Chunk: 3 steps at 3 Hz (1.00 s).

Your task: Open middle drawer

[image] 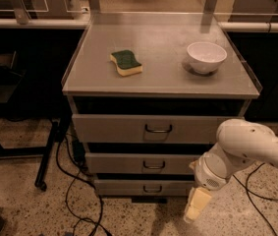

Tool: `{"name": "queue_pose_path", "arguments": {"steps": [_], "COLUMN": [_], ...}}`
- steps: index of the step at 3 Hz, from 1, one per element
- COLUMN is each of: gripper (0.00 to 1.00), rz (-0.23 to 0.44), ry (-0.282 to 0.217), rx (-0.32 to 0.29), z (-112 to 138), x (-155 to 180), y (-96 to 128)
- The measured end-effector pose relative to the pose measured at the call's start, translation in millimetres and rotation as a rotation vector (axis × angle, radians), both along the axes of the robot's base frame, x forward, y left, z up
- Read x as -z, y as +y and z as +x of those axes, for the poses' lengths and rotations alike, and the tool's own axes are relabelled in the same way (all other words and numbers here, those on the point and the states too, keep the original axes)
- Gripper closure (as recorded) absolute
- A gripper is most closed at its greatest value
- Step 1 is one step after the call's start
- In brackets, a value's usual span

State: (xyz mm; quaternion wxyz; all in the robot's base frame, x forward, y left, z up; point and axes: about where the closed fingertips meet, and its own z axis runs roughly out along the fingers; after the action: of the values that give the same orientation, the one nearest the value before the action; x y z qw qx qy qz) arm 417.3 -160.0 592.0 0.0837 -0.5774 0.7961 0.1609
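Note:
The grey metal cabinet has three drawer fronts stacked under its top. The middle drawer (pixel 124 163) is the second front down, with a small dark wire loop handle (pixel 154 166); it looks pushed in. My gripper (pixel 195 208) is cream-coloured and hangs from the white arm (pixel 246 146), pointing down near the floor. It is to the right of and below the middle drawer's handle, in front of the bottom drawer's right end, and touches no handle.
The top drawer (pixel 128 128) and the bottom drawer (pixel 128 187) have similar handles. On the cabinet top (pixel 163 77) lie a green and yellow sponge (pixel 126 62) and a white bowl (pixel 206 57). Cables (pixel 74 191) trail on the floor at the left, beside a dark stand leg (pixel 47 156).

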Motion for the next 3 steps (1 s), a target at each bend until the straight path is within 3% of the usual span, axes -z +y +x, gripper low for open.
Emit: {"name": "queue_pose_path", "arguments": {"steps": [1,3], "gripper": [0.0,0.0], "rz": [0.046,0.058], "ry": [-0.011,-0.025], "rx": [0.068,0.062], "z": [56.6,52.9], "x": [49.8,49.8], "y": [3.3,5.5]}}
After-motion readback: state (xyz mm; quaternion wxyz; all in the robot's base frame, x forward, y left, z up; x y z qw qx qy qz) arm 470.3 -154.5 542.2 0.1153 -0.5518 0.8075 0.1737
